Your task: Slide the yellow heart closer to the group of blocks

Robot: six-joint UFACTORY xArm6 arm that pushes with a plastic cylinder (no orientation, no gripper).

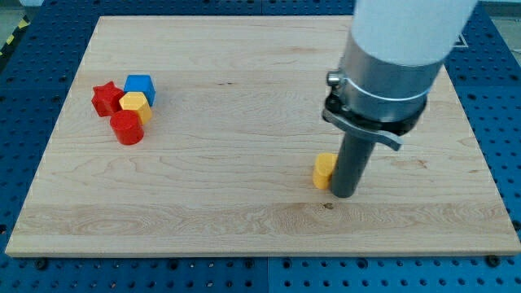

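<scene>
The yellow heart [324, 170] lies on the wooden board, right of the middle and toward the view's bottom. My tip [343, 193] rests on the board right against the heart's right side, partly covering it. The group of blocks sits far off at the view's left: a red star [104, 98], a blue cube [141, 86], a yellow hexagon-like block [133, 105] and a red cylinder [127, 128], all touching or nearly touching each other.
The wooden board [244, 212] lies on a blue perforated table [496, 98]. The arm's wide white and grey body [391, 57] hangs over the board's upper right and hides that part of it.
</scene>
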